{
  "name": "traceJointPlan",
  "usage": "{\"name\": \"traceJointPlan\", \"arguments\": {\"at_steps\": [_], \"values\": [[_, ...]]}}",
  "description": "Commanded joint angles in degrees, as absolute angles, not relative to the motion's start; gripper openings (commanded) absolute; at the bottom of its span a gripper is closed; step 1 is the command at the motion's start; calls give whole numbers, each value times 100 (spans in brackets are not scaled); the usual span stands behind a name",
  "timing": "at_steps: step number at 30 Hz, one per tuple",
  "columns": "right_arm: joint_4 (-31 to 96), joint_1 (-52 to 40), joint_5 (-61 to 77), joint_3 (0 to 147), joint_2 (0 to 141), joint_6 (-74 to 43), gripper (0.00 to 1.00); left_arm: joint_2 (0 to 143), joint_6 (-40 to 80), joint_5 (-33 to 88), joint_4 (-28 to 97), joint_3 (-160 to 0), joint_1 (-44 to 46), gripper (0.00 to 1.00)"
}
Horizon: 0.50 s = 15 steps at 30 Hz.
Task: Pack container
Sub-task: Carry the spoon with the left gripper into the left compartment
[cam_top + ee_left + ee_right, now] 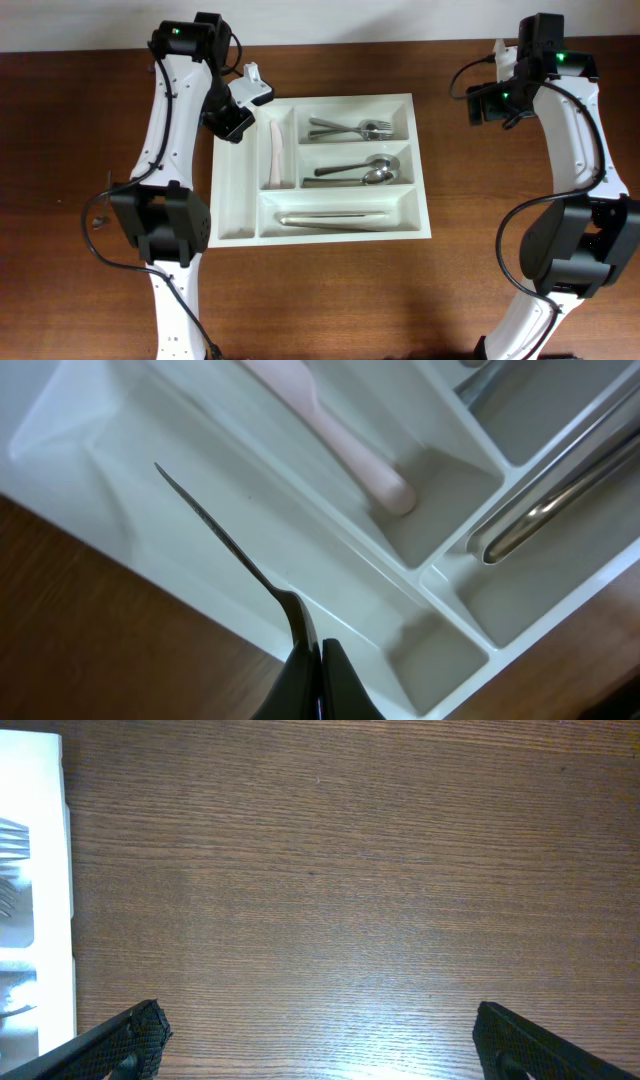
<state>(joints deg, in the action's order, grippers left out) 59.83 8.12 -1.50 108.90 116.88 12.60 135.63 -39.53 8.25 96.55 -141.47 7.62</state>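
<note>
The container (340, 189) lay at the centre of the tabletop (320, 300), its long sides parallel to the tabletop's far edge. The left hand (232, 118) was over the container's far left corner, above the outermost narrow compartment. Its fingers (295, 685) were clamped on a knife (225, 540), with the blade running along that compartment. Contact with the compartment floor could not be determined. The adjacent narrow compartment held a pink utensil (274, 150). The right hand (320, 1025) was spread wide and gripped nothing. It was above bare tabletop, near the container's right edge.
</note>
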Motion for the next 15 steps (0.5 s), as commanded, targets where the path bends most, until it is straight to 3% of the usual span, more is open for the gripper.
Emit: {"name": "traceJointPlan", "arguments": {"at_steps": [1, 5, 13, 15], "values": [[5979, 790, -156, 10906, 11572, 1310, 99, 13487, -4213, 1017, 9666, -14149, 766, 4], [5981, 790, -156, 10906, 11572, 1310, 99, 13487, -4211, 878, 9671, -14145, 709, 18], [5979, 790, -156, 10906, 11572, 1310, 99, 13487, -4211, 878, 9614, -14145, 504, 19], [5979, 790, -156, 10906, 11572, 1310, 99, 13487, -4206, 871, 9522, -14147, 438, 29]]}}
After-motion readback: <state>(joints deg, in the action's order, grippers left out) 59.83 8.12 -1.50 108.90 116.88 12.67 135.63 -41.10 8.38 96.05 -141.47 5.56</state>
